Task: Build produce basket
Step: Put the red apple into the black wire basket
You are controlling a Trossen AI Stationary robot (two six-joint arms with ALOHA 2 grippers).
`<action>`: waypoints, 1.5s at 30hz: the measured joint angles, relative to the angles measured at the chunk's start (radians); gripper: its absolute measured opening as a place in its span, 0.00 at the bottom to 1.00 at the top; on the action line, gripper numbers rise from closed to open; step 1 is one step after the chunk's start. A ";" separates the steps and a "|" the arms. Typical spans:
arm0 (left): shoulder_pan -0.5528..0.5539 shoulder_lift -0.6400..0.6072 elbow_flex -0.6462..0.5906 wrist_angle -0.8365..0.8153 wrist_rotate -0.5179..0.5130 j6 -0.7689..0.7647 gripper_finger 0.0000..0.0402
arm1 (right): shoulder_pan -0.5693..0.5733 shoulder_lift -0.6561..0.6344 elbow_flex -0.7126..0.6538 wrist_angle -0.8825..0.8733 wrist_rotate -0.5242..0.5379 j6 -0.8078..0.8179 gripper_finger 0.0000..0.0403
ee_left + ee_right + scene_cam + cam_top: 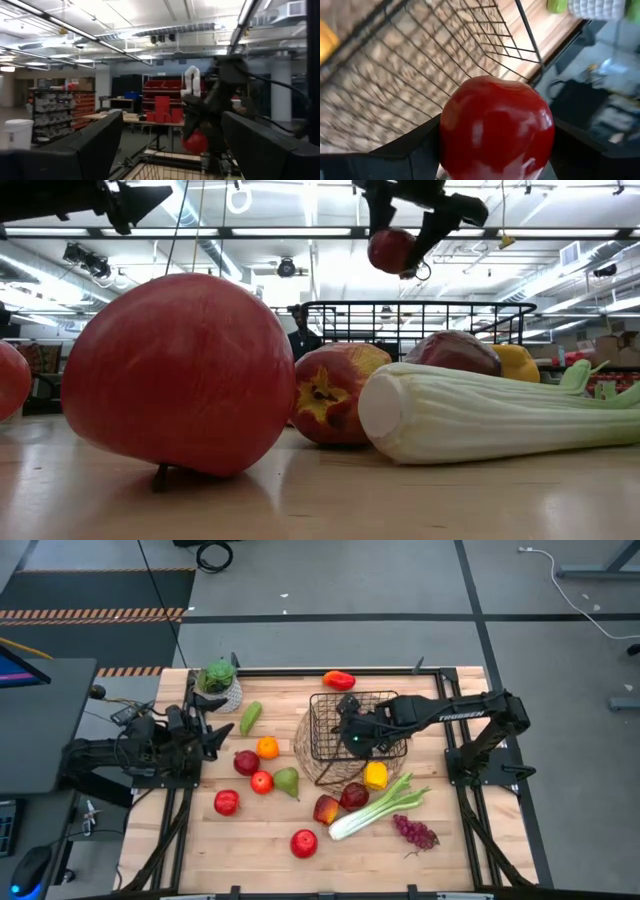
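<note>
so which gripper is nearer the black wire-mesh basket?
Right. The right gripper hangs over the black wire-mesh basket, holding a red apple. The left gripper waits at the table's left edge, well away from it.

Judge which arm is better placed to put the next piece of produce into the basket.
Right. The right gripper already holds a red apple directly above the black wire basket, so it likely only needs to lower and release. The left gripper waits open at the table's left edge, holding nothing.

- Bright, even overhead light; ceiling strip lights point(300, 232) glare in the low view.
- Basket point(420, 75) mesh smears with motion blur.
- Near apple point(180, 375) looms large, soft shadow beneath.
</note>
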 joint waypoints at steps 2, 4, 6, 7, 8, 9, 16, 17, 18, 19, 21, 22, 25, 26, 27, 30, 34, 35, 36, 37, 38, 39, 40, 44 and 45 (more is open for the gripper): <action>0.000 0.006 0.000 0.016 -0.027 0.000 0.87 | 0.020 0.000 0.000 0.001 0.054 -0.058 0.76; 0.000 0.007 0.000 0.039 -0.068 0.002 0.87 | 0.038 0.000 0.000 0.001 0.098 -0.108 0.76; 0.001 0.006 0.000 0.076 -0.128 0.008 0.87 | 0.051 0.000 0.000 0.002 0.143 -0.145 0.76; 0.001 0.006 0.000 0.091 -0.161 0.008 0.87 | 0.056 0.000 0.000 0.006 0.167 -0.155 0.76; 0.001 0.007 0.000 0.104 -0.190 0.008 0.87 | 0.059 0.000 0.000 0.016 0.184 -0.162 0.76; 0.001 0.007 0.000 0.120 -0.213 0.010 0.87 | 0.061 0.000 0.000 0.027 0.195 -0.171 0.76; 0.001 0.009 0.002 0.227 -0.252 0.191 0.87 | 0.104 0.000 0.000 0.087 0.229 -0.234 0.76; 0.001 0.009 0.002 0.231 -0.252 0.227 0.87 | 0.108 0.000 0.000 0.088 0.228 -0.219 0.76; 0.001 0.010 0.002 0.240 -0.252 0.262 0.87 | 0.110 0.000 0.000 0.092 0.220 -0.186 0.76; 0.001 0.010 0.002 0.254 -0.252 0.293 0.87 | 0.109 0.000 0.000 0.100 0.193 -0.134 0.76; 0.001 0.010 0.002 0.288 -0.252 0.338 0.87 | 0.101 0.000 0.000 0.119 0.121 0.017 0.76; 0.001 0.010 0.002 0.305 -0.252 0.349 0.87 | 0.092 0.000 0.000 0.130 0.086 0.098 0.76; 0.001 0.010 0.002 0.348 -0.251 0.383 0.87 | 0.048 -0.001 0.000 0.128 -0.065 0.275 0.76; 0.001 0.010 0.002 0.356 -0.247 0.390 0.87 | 0.028 -0.001 0.000 0.126 -0.131 0.319 0.76; 0.001 0.010 0.002 0.360 -0.243 0.393 0.87 | 0.006 -0.001 0.000 0.124 -0.205 0.354 0.76; 0.001 0.010 0.002 0.369 -0.233 0.401 0.87 | -0.061 -0.002 0.000 0.122 -0.365 0.417 0.76; 0.001 0.010 0.002 0.368 -0.232 0.419 0.87 | -0.158 -0.013 0.000 0.144 -0.597 0.453 0.76; 0.001 0.010 0.002 0.368 -0.232 0.419 0.87 | -0.185 -0.014 0.000 0.147 -0.666 0.459 0.76; 0.001 0.010 0.002 0.368 -0.232 0.419 0.87 | -0.210 -0.016 -0.004 0.159 -0.734 0.466 0.76; 0.001 0.010 0.002 0.367 -0.232 0.418 0.87 | -0.236 -0.017 -0.014 0.182 -0.800 0.473 0.76; 0.001 0.010 0.002 0.367 -0.232 0.417 0.87 | -0.263 -0.021 -0.029 0.202 -0.864 0.479 0.76; 0.001 0.010 0.002 0.367 -0.231 0.414 0.87 | -0.288 -0.023 -0.048 0.214 -0.925 0.483 0.76; 0.001 0.010 0.002 0.367 -0.231 0.413 0.87 | -0.313 -0.024 -0.068 0.226 -0.979 0.491 0.76; 0.001 0.010 0.002 0.366 -0.231 0.405 0.87 | -0.407 -0.024 -0.141 0.307 -1.110 0.651 0.76; 0.001 0.010 0.002 0.364 -0.231 0.394 0.87 | -0.426 -0.024 -0.161 0.343 -1.120 0.730 0.76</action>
